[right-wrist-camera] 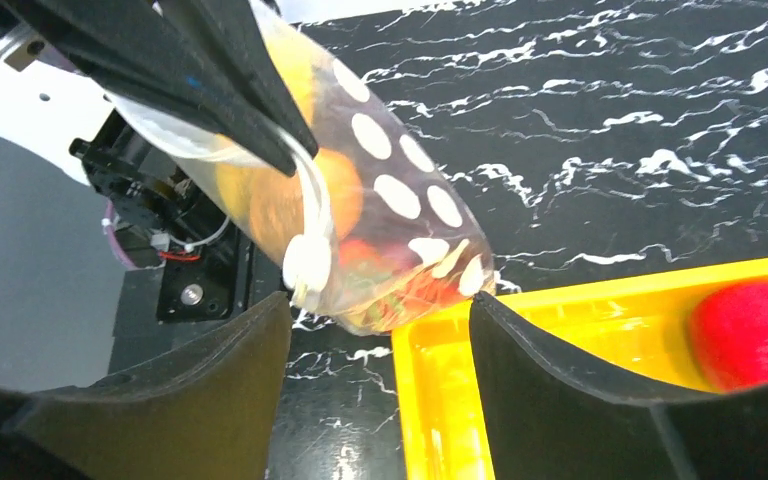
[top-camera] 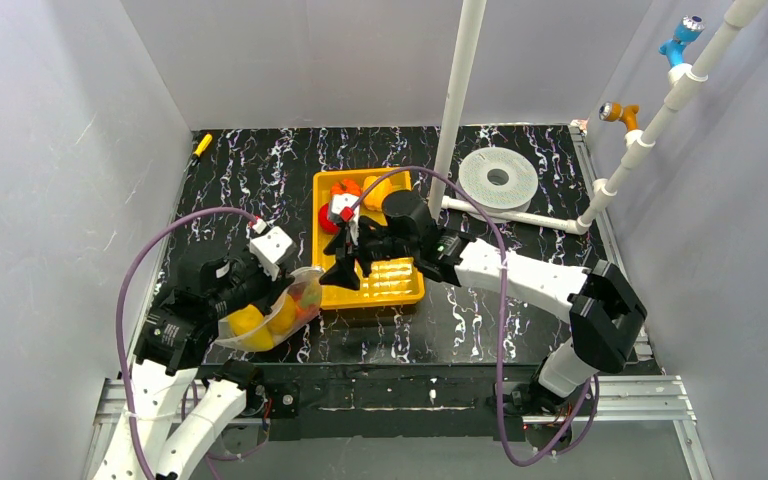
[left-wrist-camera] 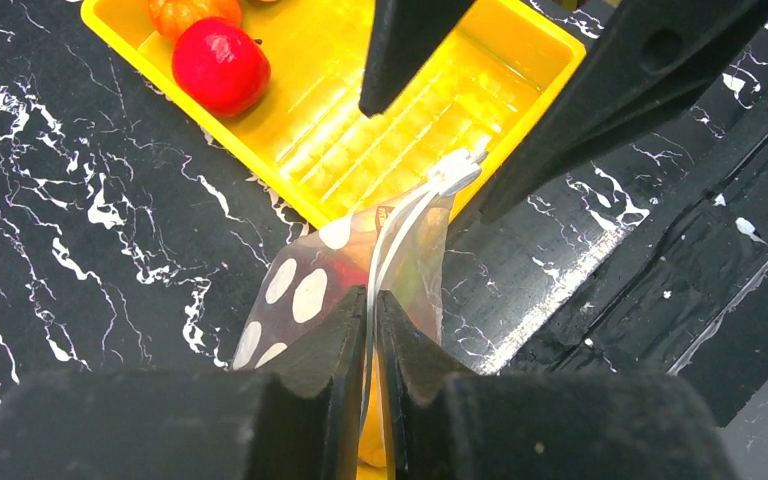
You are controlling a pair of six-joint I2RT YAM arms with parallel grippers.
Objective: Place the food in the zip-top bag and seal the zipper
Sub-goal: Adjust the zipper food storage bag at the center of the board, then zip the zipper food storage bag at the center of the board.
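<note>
My left tool is pressed together, pinching the thin white press-seal zipper of the clear, white-dotted plastic zip-top bag, at lower left of the top view. My right tool hangs spread by the bag's far corner, gripping nothing. Yellow and orange toy food sits inside the bag. A glossy red toy fruit and other pieces lie in the yellow rectangular tray on the black marbled surface. I judge loading partly done and sealing barely begun.

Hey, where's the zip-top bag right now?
In the top view the zip-top bag is left of centre, pinched in the left gripper, just beside the near-left corner of the yellow tray.
</note>
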